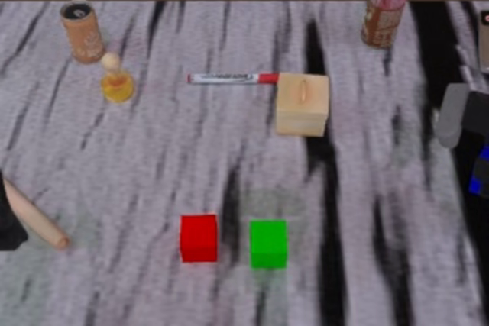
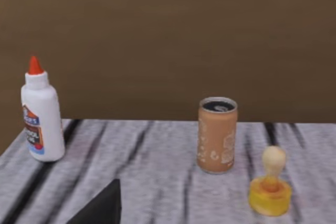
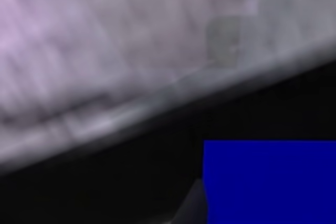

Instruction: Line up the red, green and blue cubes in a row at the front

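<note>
Blue cube [image 3: 269, 181] sits clamped in the right gripper's [image 1: 480, 177] fingers at the counter's [image 1: 153, 158] right edge; its slot lies leftward, beside green cube [image 1: 268, 243] and red cube [image 1: 199, 237].

My top camera looks down at a slant on the marbled table [image 1: 153, 158], its far edge at 12 o'clock. My left wrist camera sits low near the table's left side, facing level toward the back wall; it shares the tan can [image 2: 217, 135] and yellow-based wooden knob [image 2: 270, 190] with the top view. My right wrist camera is pressed close against the blue cube [image 3: 268, 182], the table edge blurred behind it.
</note>
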Action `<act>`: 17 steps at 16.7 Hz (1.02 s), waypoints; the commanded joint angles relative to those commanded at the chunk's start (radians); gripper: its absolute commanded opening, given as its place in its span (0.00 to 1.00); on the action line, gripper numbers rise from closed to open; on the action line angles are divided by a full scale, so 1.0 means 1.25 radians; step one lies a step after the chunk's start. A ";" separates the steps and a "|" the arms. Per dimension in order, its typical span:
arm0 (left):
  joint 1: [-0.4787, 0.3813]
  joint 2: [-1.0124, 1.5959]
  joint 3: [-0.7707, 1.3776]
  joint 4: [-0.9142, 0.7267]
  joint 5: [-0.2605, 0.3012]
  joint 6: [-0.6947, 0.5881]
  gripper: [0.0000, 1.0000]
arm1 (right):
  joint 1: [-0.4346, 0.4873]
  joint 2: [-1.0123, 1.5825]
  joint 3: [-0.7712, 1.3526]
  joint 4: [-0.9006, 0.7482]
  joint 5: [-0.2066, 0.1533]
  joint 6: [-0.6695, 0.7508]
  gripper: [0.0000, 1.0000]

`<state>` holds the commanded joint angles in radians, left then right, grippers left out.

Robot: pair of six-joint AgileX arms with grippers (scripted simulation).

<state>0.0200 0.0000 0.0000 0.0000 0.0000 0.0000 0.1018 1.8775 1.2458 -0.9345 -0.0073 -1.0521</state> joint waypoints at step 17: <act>0.000 0.000 0.000 0.000 0.000 0.000 1.00 | 0.455 0.030 0.107 -0.076 0.000 0.121 0.00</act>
<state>0.0200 0.0000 0.0000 0.0000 0.0000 0.0000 0.6700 1.9145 1.3797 -1.0301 -0.0075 -0.9003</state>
